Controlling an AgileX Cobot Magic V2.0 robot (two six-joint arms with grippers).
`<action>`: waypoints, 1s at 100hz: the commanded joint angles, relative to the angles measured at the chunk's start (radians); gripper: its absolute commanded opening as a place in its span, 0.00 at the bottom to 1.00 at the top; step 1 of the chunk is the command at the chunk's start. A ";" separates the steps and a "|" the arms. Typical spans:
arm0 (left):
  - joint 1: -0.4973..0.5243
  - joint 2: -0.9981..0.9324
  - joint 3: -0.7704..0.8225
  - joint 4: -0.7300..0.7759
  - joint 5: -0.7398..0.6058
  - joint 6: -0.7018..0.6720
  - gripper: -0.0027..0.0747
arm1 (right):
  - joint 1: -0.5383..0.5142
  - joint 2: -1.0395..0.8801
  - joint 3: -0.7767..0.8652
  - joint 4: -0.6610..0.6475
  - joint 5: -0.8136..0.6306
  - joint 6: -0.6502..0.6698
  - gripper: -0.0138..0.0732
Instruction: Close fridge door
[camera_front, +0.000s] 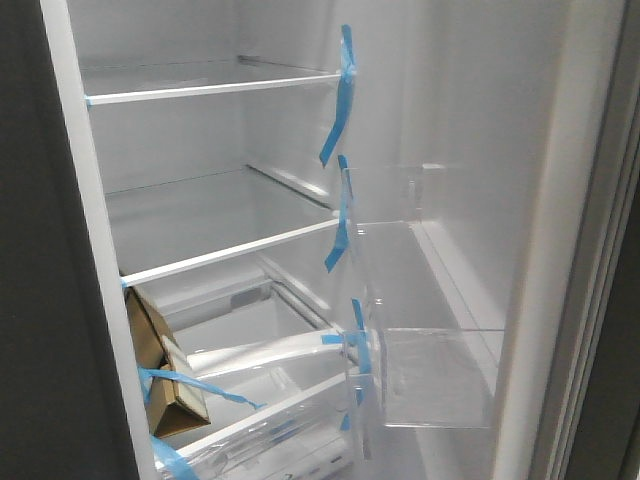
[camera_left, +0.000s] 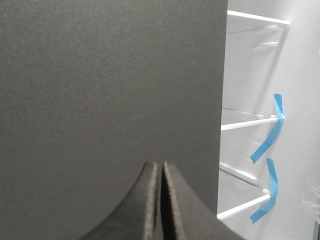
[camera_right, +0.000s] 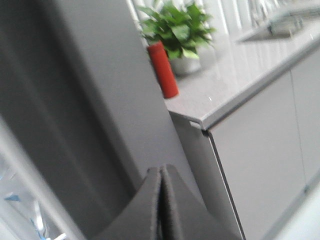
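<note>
The fridge door (camera_front: 500, 170) stands open on the right of the front view, showing its white inner lining, clear plastic bins (camera_front: 430, 380) and blue tape strips (camera_front: 345, 90). Neither gripper shows in the front view. My right gripper (camera_right: 161, 171) is shut and empty, close to the door's dark-grey outer face (camera_right: 100, 100); a bit of white lining and blue tape (camera_right: 11, 198) shows beyond that face. My left gripper (camera_left: 160, 167) is shut and empty, pointing at the other plain dark-grey panel (camera_left: 110, 85), with the fridge shelves (camera_left: 250, 122) beside it.
Inside the fridge are white shelves (camera_front: 220, 90), a taped brown carton (camera_front: 165, 370) and clear drawers. Beside the door in the right wrist view are a grey countertop (camera_right: 240, 80) with a red bottle (camera_right: 163, 70) and a potted plant (camera_right: 175, 30), above light-grey cabinet fronts (camera_right: 260, 150).
</note>
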 joint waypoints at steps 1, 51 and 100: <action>0.001 -0.011 0.035 -0.004 -0.074 -0.002 0.01 | -0.004 0.098 -0.087 -0.044 -0.047 0.033 0.11; 0.001 -0.011 0.035 -0.004 -0.074 -0.002 0.01 | -0.004 0.385 -0.258 -0.180 -0.056 0.280 0.11; 0.001 -0.011 0.035 -0.004 -0.074 -0.002 0.01 | -0.064 0.551 -0.260 0.127 -0.285 0.372 0.11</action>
